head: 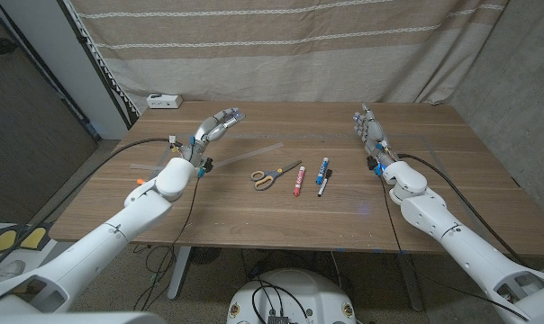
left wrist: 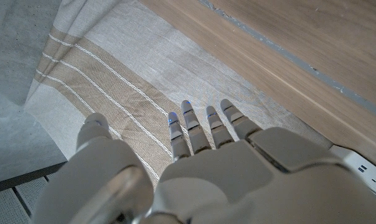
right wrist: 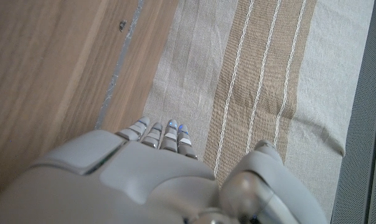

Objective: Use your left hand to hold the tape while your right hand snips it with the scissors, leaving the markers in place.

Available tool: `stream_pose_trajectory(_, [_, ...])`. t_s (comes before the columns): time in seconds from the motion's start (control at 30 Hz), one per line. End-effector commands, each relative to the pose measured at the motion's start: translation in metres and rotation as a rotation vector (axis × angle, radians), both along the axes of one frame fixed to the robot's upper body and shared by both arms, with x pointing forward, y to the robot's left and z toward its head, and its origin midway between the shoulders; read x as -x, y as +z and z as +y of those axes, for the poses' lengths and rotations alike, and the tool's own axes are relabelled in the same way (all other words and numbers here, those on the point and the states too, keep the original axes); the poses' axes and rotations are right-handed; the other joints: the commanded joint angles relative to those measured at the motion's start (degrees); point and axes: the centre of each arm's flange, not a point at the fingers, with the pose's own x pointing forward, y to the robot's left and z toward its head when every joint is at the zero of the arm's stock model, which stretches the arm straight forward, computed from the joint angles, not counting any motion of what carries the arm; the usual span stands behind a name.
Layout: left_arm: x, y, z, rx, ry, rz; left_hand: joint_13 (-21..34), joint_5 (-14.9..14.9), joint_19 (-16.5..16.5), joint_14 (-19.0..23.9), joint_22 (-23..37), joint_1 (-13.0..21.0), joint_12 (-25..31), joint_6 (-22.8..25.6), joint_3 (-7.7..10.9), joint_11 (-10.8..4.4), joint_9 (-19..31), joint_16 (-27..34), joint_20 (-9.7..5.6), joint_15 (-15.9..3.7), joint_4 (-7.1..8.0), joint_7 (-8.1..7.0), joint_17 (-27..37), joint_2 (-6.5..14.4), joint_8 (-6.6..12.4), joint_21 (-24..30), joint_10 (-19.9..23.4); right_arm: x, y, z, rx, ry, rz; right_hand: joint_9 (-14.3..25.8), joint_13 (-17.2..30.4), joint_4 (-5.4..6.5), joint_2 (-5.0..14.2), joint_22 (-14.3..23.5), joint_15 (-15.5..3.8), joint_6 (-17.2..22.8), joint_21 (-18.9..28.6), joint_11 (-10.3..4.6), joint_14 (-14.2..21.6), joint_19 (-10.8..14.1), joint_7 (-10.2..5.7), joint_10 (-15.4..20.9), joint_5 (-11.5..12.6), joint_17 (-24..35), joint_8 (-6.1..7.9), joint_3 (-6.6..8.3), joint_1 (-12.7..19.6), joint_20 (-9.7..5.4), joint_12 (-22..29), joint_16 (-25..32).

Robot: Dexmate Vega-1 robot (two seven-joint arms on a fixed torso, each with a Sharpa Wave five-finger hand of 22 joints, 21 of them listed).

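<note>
Holding: nothing in either hand — both of mine are raised above the wooden table (head: 254,211), fingers spread apart.
Left hand (head: 216,126): up over the table's left half, fingers stretched out toward the far edge and the striped beige curtain (head: 281,45); its wrist view shows the palm side of the hand (left wrist: 194,168) with the fingers (left wrist: 189,121) apart and bare, curtain (left wrist: 113,68) beyond them.
Right hand (head: 369,130): up over the table's right half, fingers pointing to the far edge, holding nothing; its wrist view gives the palm side of the hand (right wrist: 157,180), fingers (right wrist: 169,134) loose and apart, with table wood (right wrist: 45,68) and curtain (right wrist: 269,62) ahead.
Clear strip of tape (head: 227,157): lying flat on the table, running slantwise from near my left wrist toward the middle, well below my left fingers and untouched.
Orange-handled scissors (head: 274,175): lying on the table at the centre, handles toward me, blades pointing away to the right, between the tape and the markers — well apart from my right hand.
Red marker (head: 299,179): flat on the table just right of the scissors.
Blue marker (head: 322,169): just beside the red one.
Black marker (head: 325,183): alongside the blue one; the 3 lie roughly parallel.
White power strip (head: 163,100): at the far left corner of the table.
</note>
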Motion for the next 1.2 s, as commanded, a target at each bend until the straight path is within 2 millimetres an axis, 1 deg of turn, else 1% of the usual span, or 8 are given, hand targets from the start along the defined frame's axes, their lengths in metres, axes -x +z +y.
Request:
stream_pose_trajectory(0.03, [0.014,0.005,-0.013,-0.039,0.049,-0.028,0.2,0.4,0.1,0.6,0.2,0.6,0.4,0.5,0.12,0.05,0.2,0.3,-0.98,-6.33,-0.54,0.06,0.2,-0.2,0.42,0.1,0.6,0.0,-0.001,-0.007,0.005,0.012,-0.005,0.1,0.1,-0.29,-0.12,0.3,-1.25,-0.1,0.3,-0.13,-0.5,-0.4,-0.33,0.0,0.3,0.1,0.16,-0.03,0.7,-0.13,0.2,0.1])
stream_pose_trajectory(0.17, [0.015,0.003,-0.019,-0.041,0.051,-0.029,0.2,0.4,0.3,0.9,0.2,0.7,0.4,0.9,0.11,0.03,0.2,0.4,-1.12,-6.4,-0.57,0.22,0.2,-0.2,0.51,0.2,0.9,0.002,-0.002,-0.012,0.0,0.01,-0.003,0.1,0.1,-0.34,-0.1,0.2,-1.31,-0.2,0.4,-0.08,-0.6,-0.3,-0.35,0.0,0.3,0.1,0.14,-0.04,0.8,-0.17,0.2,0.0])
stream_pose_trajectory(0.23, [0.016,0.002,-0.023,-0.051,0.062,-0.033,0.3,0.4,0.4,1.1,0.2,0.8,0.5,1.4,0.11,-0.38,0.2,0.5,-1.23,-6.57,-0.58,0.28,0.2,-0.2,0.67,0.2,1.3,0.004,-0.003,-0.014,0.006,0.008,-0.001,0.1,0.1,-0.35,-0.08,0.2,-1.27,-0.2,0.4,-0.08,-0.7,-0.3,-0.34,0.0,0.3,0.1,0.14,-0.05,0.8,-0.16,0.2,0.0])
stream_pose_trajectory(0.4, [0.016,0.001,-0.028,-0.051,0.064,-0.042,0.3,0.4,0.5,1.2,0.2,0.9,0.6,2.1,0.11,-0.36,0.2,0.5,-1.3,-6.68,-0.62,0.18,0.2,-0.3,0.84,0.3,1.7,0.005,-0.006,-0.017,0.001,0.007,0.004,0.1,0.1,-0.42,-0.02,0.2,-1.23,-0.3,0.4,-0.14,-0.7,-0.4,-0.35,-0.1,0.3,0.1,0.12,-0.06,0.9,-0.1,0.1,0.0])
stream_pose_trajectory(0.47, [0.015,0.001,-0.028,-0.046,0.066,-0.05,0.3,0.5,0.5,1.4,0.2,1.0,0.8,2.3,0.11,-0.76,0.2,0.5,-1.31,-6.67,-0.65,0.11,0.2,-0.3,0.89,0.3,2.3,0.005,-0.006,-0.018,0.004,0.007,0.004,0.1,0.1,-0.44,0.0,0.2,-1.27,-0.2,0.4,-0.12,-0.8,-0.4,-0.34,-0.1,0.3,0.1,0.13,-0.07,0.9,-0.11,0.1,0.0])
stream_pose_trajectory(0.53, [0.015,0.001,-0.028,-0.045,0.073,-0.055,0.3,0.5,0.5,1.7,0.2,1.1,0.9,2.8,0.13,-0.61,0.2,0.6,-1.35,-6.83,-0.68,0.18,0.2,-0.3,1.02,0.3,2.8,0.005,-0.005,-0.018,0.005,0.005,0.001,0.1,0.1,-0.46,0.02,0.2,-1.32,-0.3,0.4,-0.13,-0.8,-0.5,-0.33,-0.1,0.4,0.1,0.12,-0.07,0.9,-0.08,0.1,0.0])
stream_pose_trajectory(0.6, [0.015,0.001,-0.028,-0.048,0.075,-0.058,0.3,0.5,0.6,1.8,0.2,1.2,1.0,3.0,0.15,-0.86,0.2,0.6,-1.45,-6.93,-0.71,0.17,0.2,-0.3,1.05,0.3,3.3,0.006,-0.005,-0.019,0.005,0.003,-0.004,0.1,0.1,-0.48,0.04,0.2,-1.36,-0.3,0.4,-0.15,-0.8,-0.5,-0.35,-0.1,0.4,0.1,0.12,-0.08,1.0,-0.1,0.1,0.0])
stream_pose_trajectory(1.2, [0.024,0.004,-0.029,-0.149,0.129,-0.101,0.4,0.8,0.6,2.1,0.1,1.9,1.2,3.7,0.27,-1.65,0.2,0.5,-1.58,-7.56,-0.92,0.06,0.2,-0.4,1.09,0.2,4.4,0.012,-0.011,-0.013,0.022,-0.003,0.003,0.1,0.1,-0.71,0.17,0.2,-1.39,-0.3,0.4,-0.34,-0.8,-0.5,-0.43,-0.1,0.5,0.1,0.13,-0.13,1.2,-0.26,0.2,0.1])
